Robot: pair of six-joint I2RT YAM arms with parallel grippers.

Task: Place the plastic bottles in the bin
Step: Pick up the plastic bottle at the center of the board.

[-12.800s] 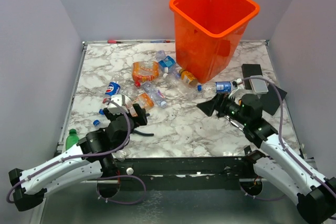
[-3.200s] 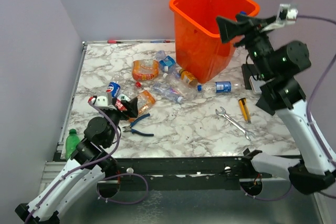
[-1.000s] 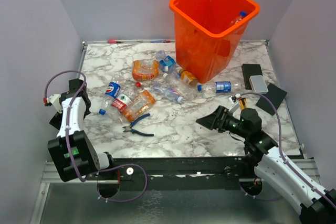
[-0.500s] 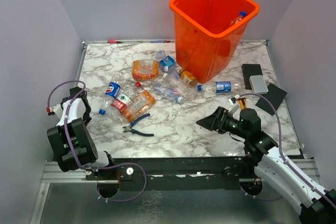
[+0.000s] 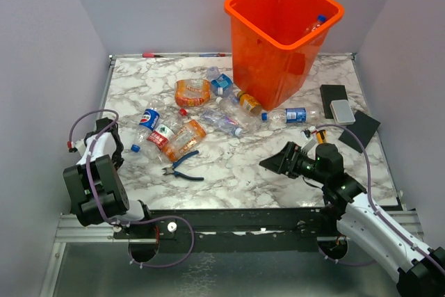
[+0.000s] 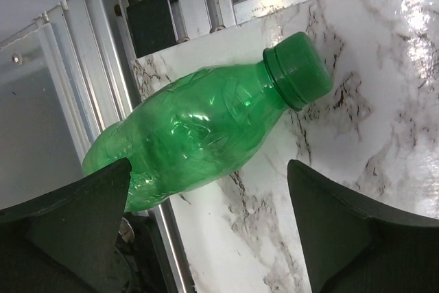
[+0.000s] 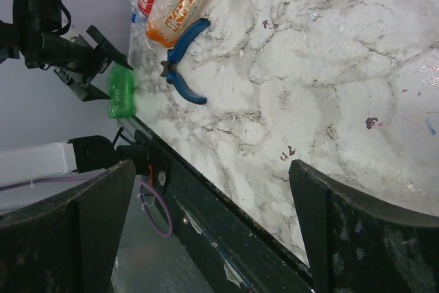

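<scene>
Having swung to the near-left corner of the tabletop (image 5: 236,165), the left end effector (image 6: 209,169) now straddles the lying green bottle (image 6: 199,128), jaws wide and gripping nothing yet, well apart from the orange bin (image 5: 278,60), so a pickup looks imminent.

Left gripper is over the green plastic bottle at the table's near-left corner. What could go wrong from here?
1. The green plastic bottle lies with its base over the marble table's edge on the grooved metal rail; a nudge from the open left gripper may roll it off.
2. It lies diagonally between the fingers, so closing on the smooth rounded body may squeeze it out sideways.
</scene>
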